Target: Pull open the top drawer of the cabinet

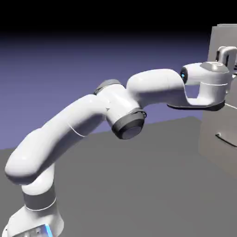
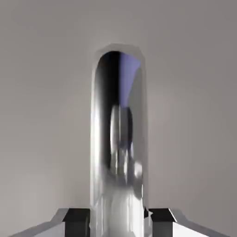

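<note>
A white robot arm (image 1: 92, 120) stretches from the lower left across the dark grey tabletop (image 1: 152, 185) to the pale grey cabinet (image 1: 217, 139) at the far right of the exterior view. Its wrist is level with the top drawer (image 2: 41, 102), whose flat front fills the hand view. There the tool (image 2: 119, 222) pinches the drawer's polished bar handle (image 2: 118, 139), which runs from the bottom edge up past the middle. One dark finger pad (image 2: 76, 217) presses against each side of the shiny bar. In the exterior view the tool itself is hidden at the frame's right edge. Lower down on the cabinet, a second slim handle (image 1: 226, 138) juts from another drawer front, well apart from the arm.
</note>
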